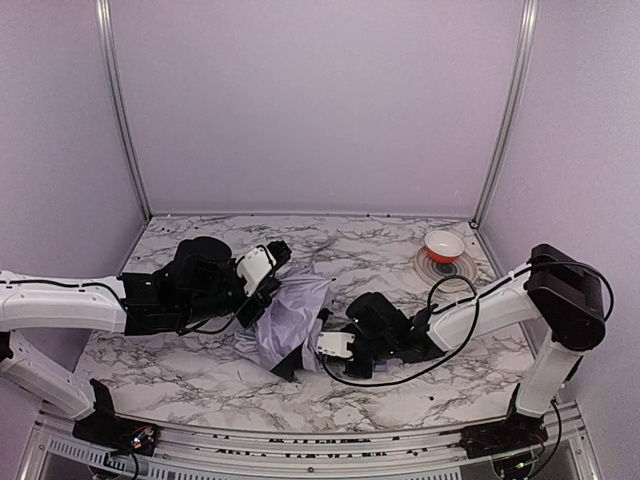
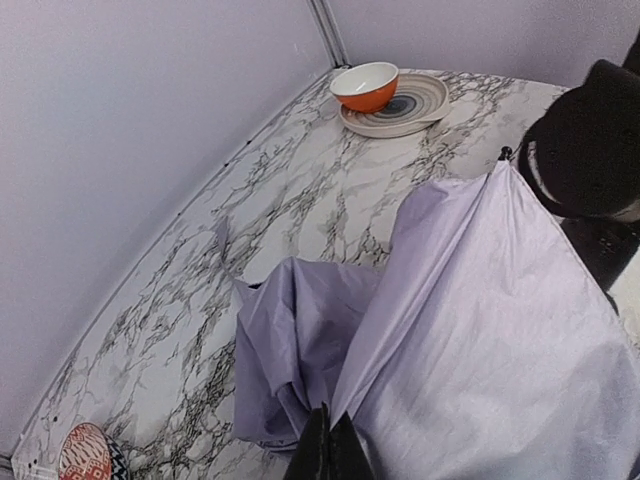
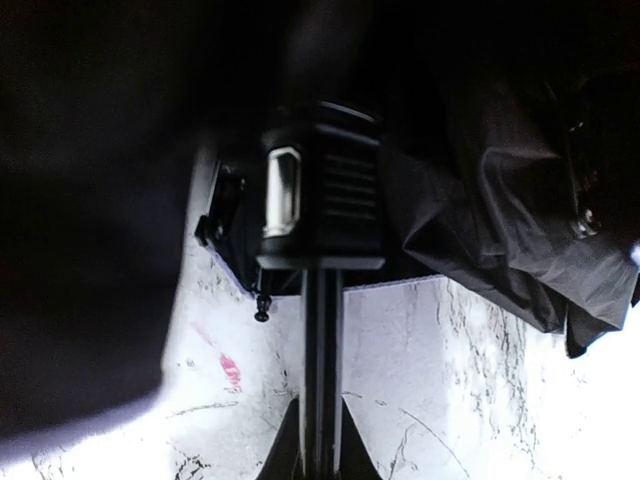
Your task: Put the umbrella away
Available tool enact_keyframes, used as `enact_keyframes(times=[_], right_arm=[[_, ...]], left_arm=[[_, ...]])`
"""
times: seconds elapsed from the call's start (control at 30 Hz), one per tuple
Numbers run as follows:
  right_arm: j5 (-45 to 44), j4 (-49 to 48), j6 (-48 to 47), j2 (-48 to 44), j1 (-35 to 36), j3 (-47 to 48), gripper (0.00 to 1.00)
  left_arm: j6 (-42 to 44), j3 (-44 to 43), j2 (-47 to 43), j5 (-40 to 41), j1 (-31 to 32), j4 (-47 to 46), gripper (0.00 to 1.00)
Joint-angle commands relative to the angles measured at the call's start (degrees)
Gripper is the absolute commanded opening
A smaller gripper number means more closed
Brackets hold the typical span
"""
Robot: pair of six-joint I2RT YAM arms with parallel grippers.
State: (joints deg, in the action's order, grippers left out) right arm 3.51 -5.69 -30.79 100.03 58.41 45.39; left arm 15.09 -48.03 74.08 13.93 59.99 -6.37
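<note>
**Q:** Left claw (image 1: 272,262), overhead view: status?

**R:** It sits on the far left edge of the umbrella (image 1: 295,315), a half-collapsed lavender heap at mid-desk (image 1: 180,375). The right claw (image 1: 325,348) is at the heap's near end. Closure of either cannot be read here.
Risk: if the arms pull apart, the fabric may tear.
Room: bare desk lies behind the heap up to the back wall (image 1: 320,110). A bowl (image 1: 444,243) on a plate (image 1: 445,268) stands well apart in the far right corner.

**Q:** Left wrist view?

**R:** The left claw's fingers (image 2: 315,455) are pressed together on a lavender fold: closed, gripping the umbrella.
Risk: the shiny cloth may slip from so small a pinch. A rib tip (image 2: 505,153) stands just beside the right arm (image 2: 590,140) and may snag there.
Room: open desk runs along the wall toward the bowl. A red-patterned item (image 2: 85,455), cut off by the frame, lies near that wall.

**Q:** Right wrist view?

**R:** The right claw is closed on the thin black shaft (image 3: 322,330), below a black ribbed block (image 3: 322,190). Black lining (image 3: 500,230) hangs to one side.
Risk: the slim shaft may twist in the grip if the canopy drags.
Room: bare desk shows under the shaft; darkness hides the remainder.
</note>
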Motion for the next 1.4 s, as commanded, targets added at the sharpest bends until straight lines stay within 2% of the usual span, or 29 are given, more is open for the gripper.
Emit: enact_keyframes(times=[0.0, 0.3, 0.43, 0.57, 0.8, 0.83, 0.87, 0.9, 1.0, 1.07, 1.13, 1.2, 1.27, 1.37], right_arm=[[-0.61, 0.11, -2.47, 0.37, 1.62, -0.66, 0.0], [-0.86, -0.43, -3.56, -0.23, 1.68, 0.4, 0.0], [-3.69, -2.08, -2.48, -1.5, 1.62, -0.72, 0.0], [-6.73, -4.77, 0.05, -5.29, 1.62, -3.13, 0.17], [-8.42, -4.84, 5.56, -15.54, 1.62, -7.13, 0.54], [-8.23, -4.74, 6.18, -17.58, 1.59, -7.55, 0.67], [-7.64, -4.69, 6.38, -19.66, 1.54, -8.0, 0.93], [-6.34, -4.72, 6.55, -21.76, 1.34, -8.2, 0.99], [1.24, -4.34, 8.1, -25.02, -0.82, -6.54, 1.0], [6.84, -4.3, 11.36, -24.75, -2.92, -3.73, 0.95], [8.26, -7.37, 16.42, -23.19, -4.56, -2.06, 0.88], [10.47, -9.74, 22.76, -19.92, -7.0, -0.23, 0.83], [18.27, -9.68, 27.02, -14.97, -8.78, 2.47, 0.79], [24.33, -7.66, 29.03, -8.32, -9.02, 7.2, 0.7]], left_arm=[[-3.07, -2.89, 6.12, -1.36, -6.06, -4.12, 0.0], [0.11, -11.32, 26.46, -4.34, -9.17, 6.43, 0.0], [0.39, -10.01, 30.05, -5.76, -10.2, 6.91, 0.0], [1.25, -7.76, 30.85, -5.38, -10.48, 6.63, 0.0], [2.48, -3.68, 29.92, -4.79, -10.42, 1.42, 0.0], [2.68, -3.65, 29.89, -4.79, -10.48, 1.37, 0.0], [2.79, -3.76, 29.85, -4.79, -10.51, 1.34, 0.0], [2.83, -3.88, 29.7, -4.79, -10.5, 1.36, 0.0], [2.4, -4.57, 28.66, -4.47, -10.51, 1.7, 0.0], [2.08, -4.78, 27.3, -5.03, -10.5, 1.65, 0.0], [2.05, -4.67, 26.03, -6.1, -10.5, 1.33, 0.0], [2.05, -4.47, 25.07, -6.28, -10.5, 0.74, 0.0], [2.33, -4.42, 24.65, -5.91, -10.59, 0.1, 0.0], [2.85, -5.07, 24.85, -5.67, -10.6, 0.37, 0.0]])
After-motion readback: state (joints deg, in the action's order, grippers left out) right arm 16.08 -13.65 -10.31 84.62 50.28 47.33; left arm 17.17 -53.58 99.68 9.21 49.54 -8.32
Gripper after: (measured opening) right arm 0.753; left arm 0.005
